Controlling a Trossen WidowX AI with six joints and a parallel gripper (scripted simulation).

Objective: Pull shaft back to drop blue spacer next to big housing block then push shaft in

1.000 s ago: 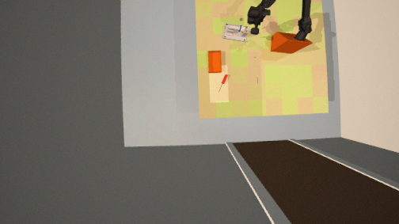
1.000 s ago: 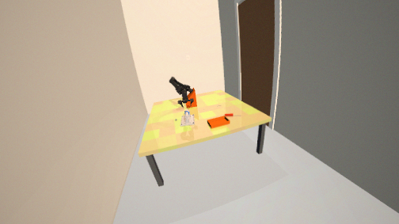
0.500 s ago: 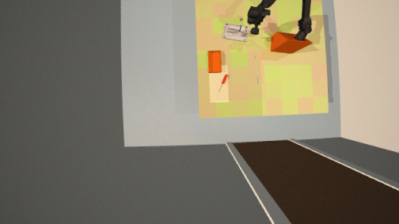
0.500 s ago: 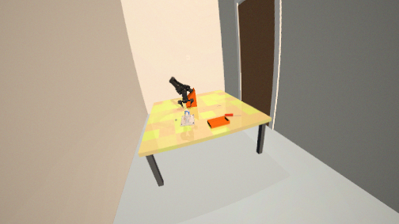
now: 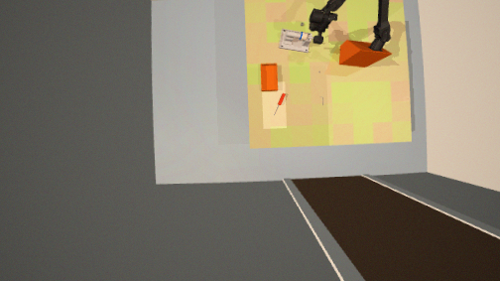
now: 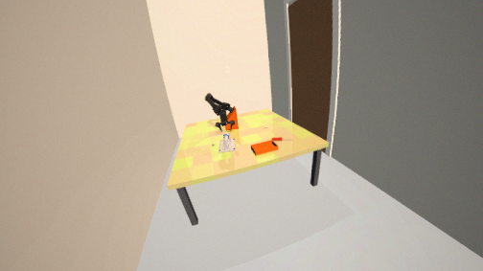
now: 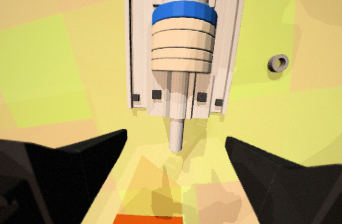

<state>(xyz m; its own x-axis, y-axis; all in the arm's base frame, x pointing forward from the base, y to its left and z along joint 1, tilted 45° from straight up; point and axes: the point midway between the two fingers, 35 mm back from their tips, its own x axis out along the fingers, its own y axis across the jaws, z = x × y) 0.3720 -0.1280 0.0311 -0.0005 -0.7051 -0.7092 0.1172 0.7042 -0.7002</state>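
The pale fixture [image 5: 288, 47] [image 6: 227, 148] [image 7: 138, 60] lies on the table and carries the shaft [image 7: 176, 137]. The blue spacer [image 5: 301, 36] [image 6: 226, 136] [image 7: 184, 14] sits around the shaft near the top edge of the wrist view. Several cream spacers [image 7: 182, 44] sit around the shaft against it, on the gripper's side. The shaft's thin end sticks out past the fixture's near edge. My gripper [image 6: 225, 128] [image 7: 176, 137] is open and empty, its fingers to either side of that end, apart from it. The big housing block is not clearly visible in the wrist view.
A small grey ring [image 5: 302, 24] [image 6: 213, 145] [image 7: 278, 63] lies beside the fixture. An orange tray [image 5: 269, 77] [image 6: 264, 147] and a red screwdriver [image 5: 282, 99] [image 6: 277, 139] lie farther off. An orange wedge [image 5: 362, 55] [image 7: 148, 220] stands at the arm's base.
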